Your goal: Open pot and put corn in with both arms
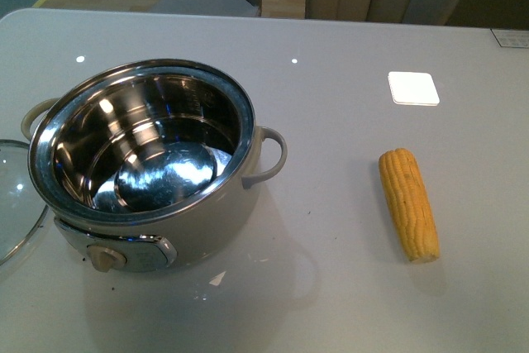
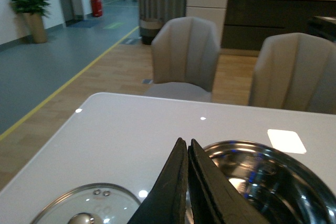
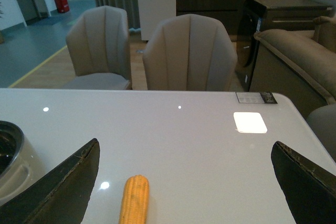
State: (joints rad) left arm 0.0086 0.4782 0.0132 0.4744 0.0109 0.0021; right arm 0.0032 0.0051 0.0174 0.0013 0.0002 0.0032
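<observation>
The pot (image 1: 225, 219) stands uncovered, glass lid (image 1: 11, 204) just left of it; the corn (image 1: 408, 202) lies well right of the pot. The left gripper (image 2: 185, 142) has its jaws closed, the right gripper (image 3: 185, 145) has them spread wide — an off-centre pinch could roll the corn away.

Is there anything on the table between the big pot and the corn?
No. In the front view, only bare table lies between the pot and the corn. The white square sits farther back, not between them.
</observation>
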